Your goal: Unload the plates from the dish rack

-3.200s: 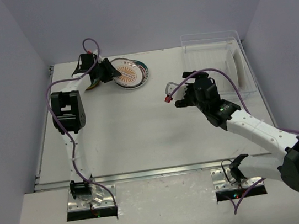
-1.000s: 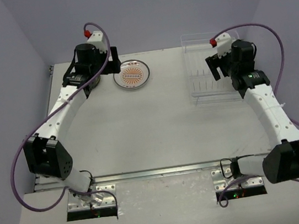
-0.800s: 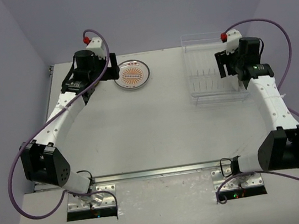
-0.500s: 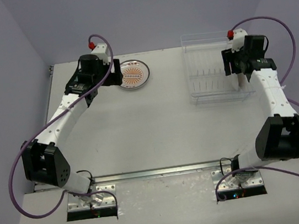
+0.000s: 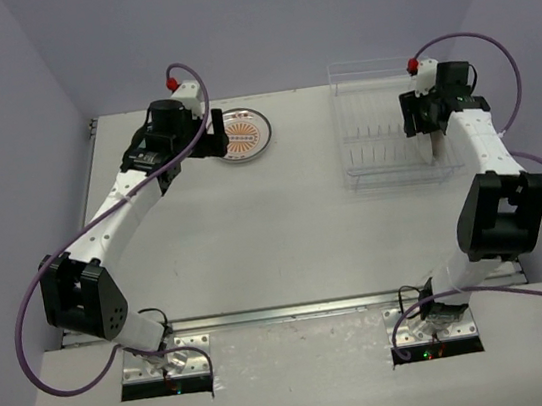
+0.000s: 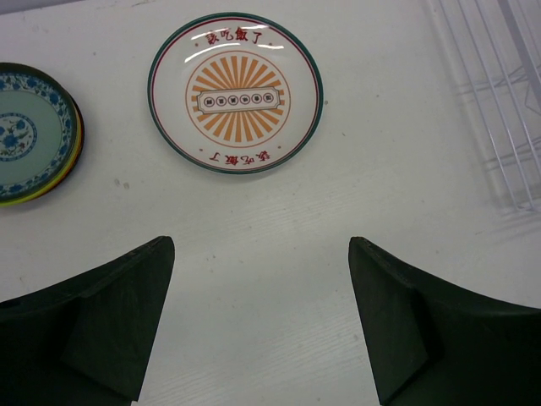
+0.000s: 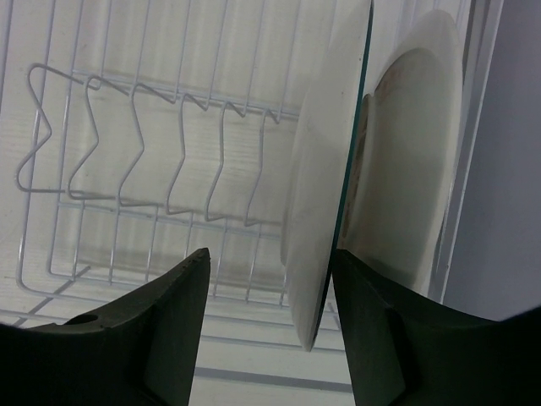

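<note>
At far left a small stack (image 6: 30, 131) of plates lies on the tabletop (image 5: 254, 226), a blue-patterned one on top. Just beside it, apart from the stack, the sunburst plate (image 6: 235, 91) lies flat and face up. The left hand (image 6: 260, 245) hovers above the bare tabletop near this plate, its fingers wide apart and holding nothing.

To the right stands the rack (image 5: 389, 178). Most of its tines are bare. Only at its right end do two plates stand on edge, close together: a pale plate (image 7: 317, 194) with a green rim, and a second one (image 7: 414, 152) behind it against the rack wall.

The right hand (image 7: 270, 258) reaches down into the rack with its fingers apart, straddling the upper rim of the green-rimmed plate. One finger seems to be against the plate and the other has a gap to it, so the grip is not yet made.

By my reckoning the task is well along: several plates are out and two remain. The step in hand is grasping the green-rimmed plate.
</note>
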